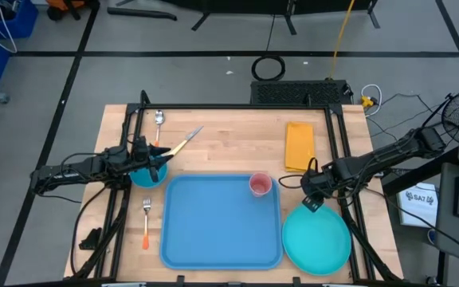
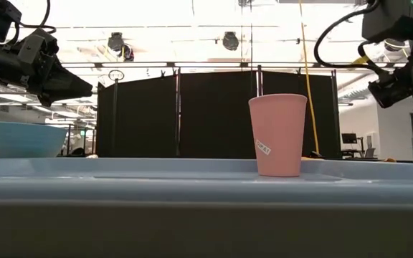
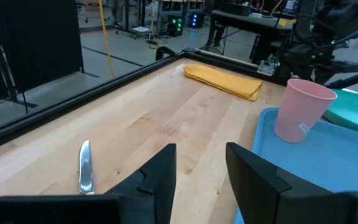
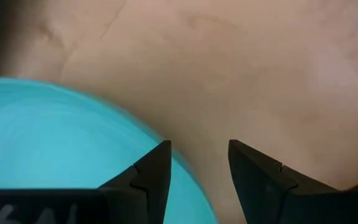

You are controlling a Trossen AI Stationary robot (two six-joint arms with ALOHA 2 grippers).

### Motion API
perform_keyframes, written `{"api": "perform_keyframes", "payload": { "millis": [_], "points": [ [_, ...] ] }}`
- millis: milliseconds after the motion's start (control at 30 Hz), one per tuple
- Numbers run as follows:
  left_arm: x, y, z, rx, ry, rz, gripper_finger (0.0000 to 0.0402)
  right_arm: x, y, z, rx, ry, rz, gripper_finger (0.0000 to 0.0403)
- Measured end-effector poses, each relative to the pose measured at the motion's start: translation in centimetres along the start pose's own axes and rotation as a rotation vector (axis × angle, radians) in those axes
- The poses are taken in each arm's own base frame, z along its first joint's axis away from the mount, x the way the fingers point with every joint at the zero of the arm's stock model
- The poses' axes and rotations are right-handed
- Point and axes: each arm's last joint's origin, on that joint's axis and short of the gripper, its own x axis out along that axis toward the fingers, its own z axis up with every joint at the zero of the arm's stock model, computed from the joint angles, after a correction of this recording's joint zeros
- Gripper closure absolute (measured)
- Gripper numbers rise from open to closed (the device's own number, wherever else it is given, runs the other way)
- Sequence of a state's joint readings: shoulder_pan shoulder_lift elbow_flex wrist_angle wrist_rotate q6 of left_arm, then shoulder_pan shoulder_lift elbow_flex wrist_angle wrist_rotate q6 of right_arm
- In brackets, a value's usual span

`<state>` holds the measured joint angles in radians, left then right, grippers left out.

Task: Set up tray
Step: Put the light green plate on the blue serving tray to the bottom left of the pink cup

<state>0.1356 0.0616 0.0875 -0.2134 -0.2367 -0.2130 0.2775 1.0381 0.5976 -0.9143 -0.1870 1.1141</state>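
The big blue tray (image 1: 221,227) lies flat at the table's near middle. A pink cup (image 1: 260,185) stands upright in its far right corner, also seen in the low view (image 2: 278,135). My left gripper (image 1: 159,155) hovers open over a blue bowl (image 1: 146,175) just left of the tray; its wrist view (image 3: 201,168) looks toward the cup (image 3: 303,111). My right gripper (image 1: 311,198) hangs open above the far rim of the turquoise plate (image 1: 317,239), which rests on the table right of the tray. Its fingers (image 4: 197,165) straddle the plate's rim (image 4: 160,140) from above, clear of it.
A yellow napkin (image 1: 299,146) lies folded at the far right. A knife (image 1: 183,143) and a spoon (image 1: 158,119) lie on the far left. A fork with an orange handle (image 1: 146,222) lies left of the tray. Bare wood shows between napkin and knife.
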Motion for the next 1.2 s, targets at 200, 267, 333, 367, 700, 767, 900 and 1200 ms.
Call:
{"api": "perform_keyframes", "payload": {
  "millis": [200,267,333,367,700,767,900,1200],
  "points": [
    [0.0,0.0,0.0,0.000,0.000,0.000,0.0259,-0.3,0.5,0.1,-0.014,-0.015,0.088,0.0250],
    [0.0,0.0,0.0,0.000,0.000,0.000,0.0259,-0.4,0.6,0.1,-0.019,-0.022,0.104,0.0250],
    [0.0,0.0,0.0,0.000,0.000,0.001,0.0259,-0.4,0.5,0.0,-0.025,-0.021,0.101,0.0250],
    [0.0,0.0,0.0,0.000,0.000,0.000,0.0259,-0.4,0.5,-0.1,-0.032,-0.018,0.095,0.0250],
    [0.0,0.0,0.0,0.000,0.000,0.000,0.0259,1.3,0.4,-0.9,-0.046,-0.009,0.115,0.0250],
    [0.0,0.0,0.0,0.000,0.000,0.001,0.0259,1.7,0.4,-1.0,-0.044,-0.010,0.126,0.0250],
    [0.0,0.0,0.0,0.000,0.000,0.000,0.0259,2.4,-0.1,-1.2,-0.023,0.000,0.106,0.0251],
    [0.0,0.0,0.0,0.000,-0.001,0.001,0.0259,3.3,-0.7,-1.8,-0.127,-0.015,0.073,0.0386]
  ]
}}
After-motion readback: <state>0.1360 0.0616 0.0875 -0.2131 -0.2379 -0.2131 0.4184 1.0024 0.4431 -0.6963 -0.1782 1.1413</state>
